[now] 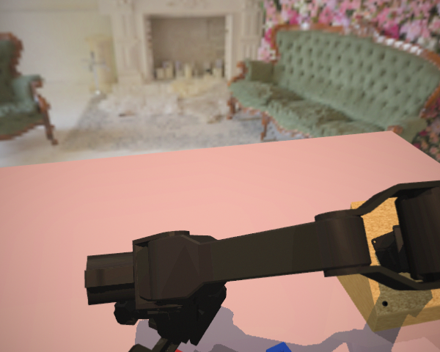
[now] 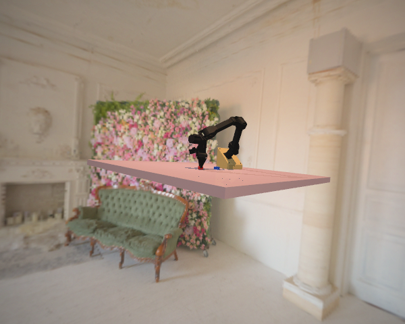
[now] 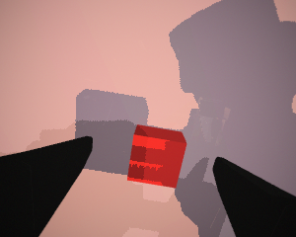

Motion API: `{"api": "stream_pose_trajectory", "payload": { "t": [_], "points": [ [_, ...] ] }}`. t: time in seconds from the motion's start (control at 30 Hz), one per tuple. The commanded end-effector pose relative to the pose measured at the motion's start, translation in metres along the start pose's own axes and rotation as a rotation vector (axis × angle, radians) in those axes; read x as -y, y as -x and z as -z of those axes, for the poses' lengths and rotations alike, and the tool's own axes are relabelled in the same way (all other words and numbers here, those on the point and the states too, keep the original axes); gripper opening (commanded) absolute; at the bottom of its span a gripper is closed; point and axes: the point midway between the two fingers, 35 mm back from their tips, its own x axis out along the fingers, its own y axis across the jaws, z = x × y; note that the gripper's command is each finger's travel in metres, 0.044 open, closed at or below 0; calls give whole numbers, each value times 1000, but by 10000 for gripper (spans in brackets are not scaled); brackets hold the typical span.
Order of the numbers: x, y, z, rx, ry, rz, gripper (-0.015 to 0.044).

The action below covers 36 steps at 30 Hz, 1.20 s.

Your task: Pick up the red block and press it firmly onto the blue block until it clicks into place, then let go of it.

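The red block (image 3: 157, 159) (image 2: 200, 168) lies on the pink table and shows between the fingertips in the wrist view, slightly turned, with a gap on each side. In the top view only a sliver of the red block (image 1: 179, 350) shows at the bottom edge. My gripper (image 3: 153, 153) (image 2: 200, 167) is open, pointing down, low at the red block, with nothing gripped. The blue block (image 1: 279, 347) (image 2: 217, 168) stands on the table a short way from the red block, toward the arm's base. It is cut off in the top view and out of the wrist view.
The pink table (image 1: 99, 200) (image 2: 265, 179) carries the arm's wooden wedge base (image 1: 356, 291) (image 2: 223, 160). The blue block lies between the gripper and that base. The arm reaches over the table, and its shadow falls around the blocks.
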Motion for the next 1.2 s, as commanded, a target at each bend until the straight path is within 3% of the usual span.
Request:
{"api": "stream_pose_trajectory", "payload": {
  "t": [0.0,0.27,0.5,0.6,1.17],
  "points": [
    [2,-4,1,-9,-8,0,335],
    [2,-4,1,-9,-8,0,125],
    [2,-4,1,-9,-8,0,78],
    [1,-2,0,-9,-8,1,0],
    [-8,75,-8,-3,-6,6,0]
  ]
}}
